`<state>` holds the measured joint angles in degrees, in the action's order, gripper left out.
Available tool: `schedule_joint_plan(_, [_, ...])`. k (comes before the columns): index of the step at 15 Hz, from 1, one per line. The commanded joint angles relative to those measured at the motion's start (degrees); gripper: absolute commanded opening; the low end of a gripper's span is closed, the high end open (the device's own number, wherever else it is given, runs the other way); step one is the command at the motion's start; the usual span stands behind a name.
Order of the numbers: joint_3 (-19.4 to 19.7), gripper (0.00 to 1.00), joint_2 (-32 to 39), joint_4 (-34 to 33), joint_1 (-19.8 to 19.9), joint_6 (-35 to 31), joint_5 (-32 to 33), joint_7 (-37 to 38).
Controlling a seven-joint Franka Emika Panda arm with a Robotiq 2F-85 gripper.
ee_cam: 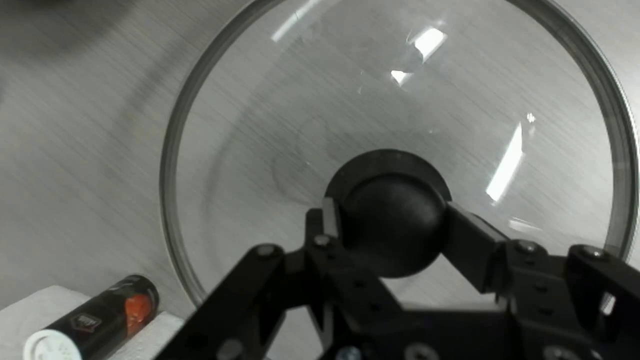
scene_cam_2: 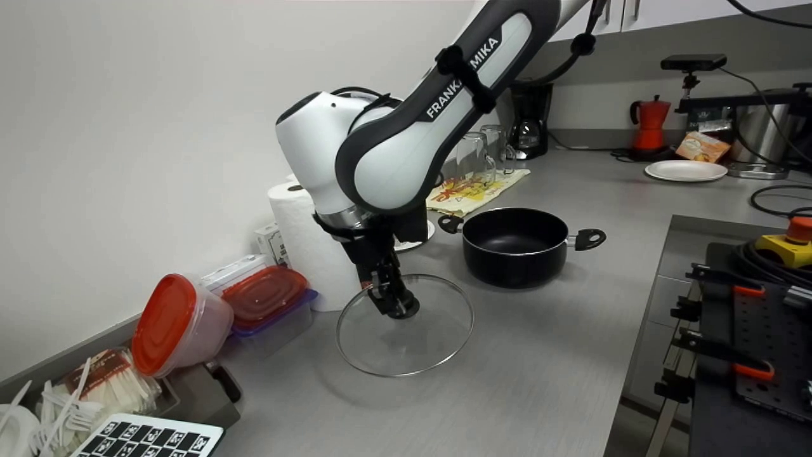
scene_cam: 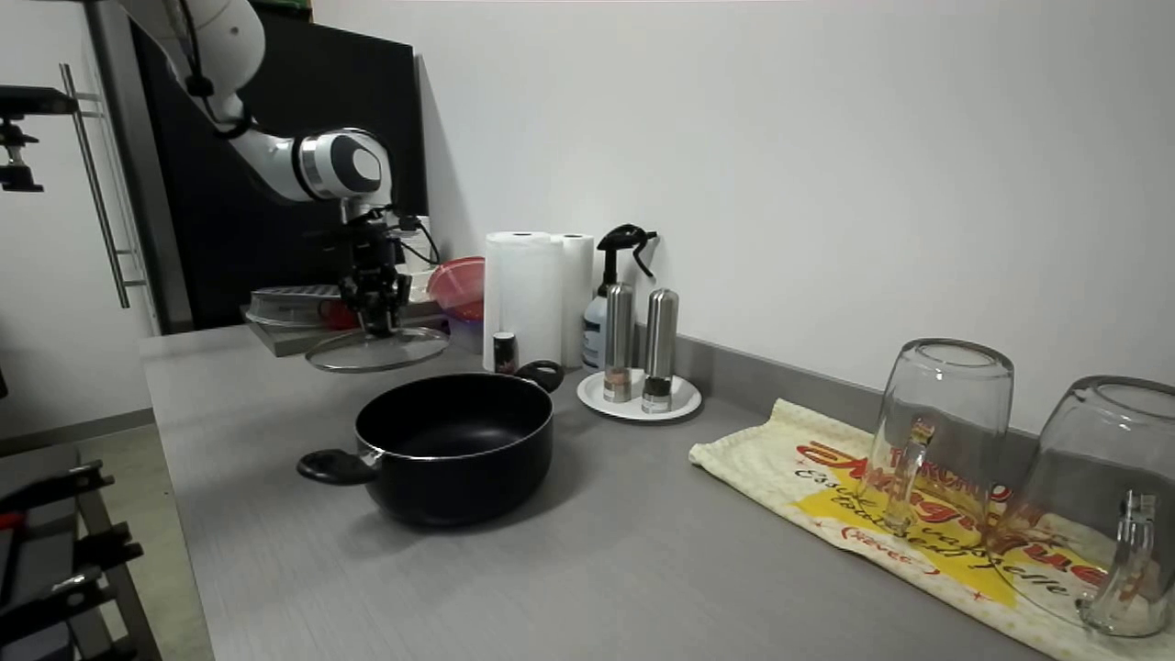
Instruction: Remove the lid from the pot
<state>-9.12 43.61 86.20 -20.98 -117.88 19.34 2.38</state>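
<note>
Two fingers (ee_cam: 470, 242) of the end effector (ee_cam: 391, 220) clamp the central knob (ee_cam: 393, 212), likely for balance; the lid (scene_cam_2: 415, 343) hangs above the worktop (scene_cam_2: 539, 355), clear of the pot (scene_cam_2: 515, 263).

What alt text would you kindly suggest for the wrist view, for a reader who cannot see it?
The end effector holds a clear, grey-rimmed round lid by its black knob, seen from above over a grey countertop. A dark container with a white end and an orange patch shows at lower left.
</note>
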Motion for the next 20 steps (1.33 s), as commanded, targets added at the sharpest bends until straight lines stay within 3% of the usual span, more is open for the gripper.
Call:
schedule_joint_plan(1, [-0.66, 0.26, 1.75, -4.34, -1.22, 3.73, -2.18, -2.66])
schedule_joint_plan(10, [4.43, 0.26, 6.10, -6.25, -5.44, -1.42, 2.52, 4.44])
schedule_joint_plan(20, [5.43, 0.26, 9.96, -8.82, -4.90, -0.15, 0.83, 4.65])
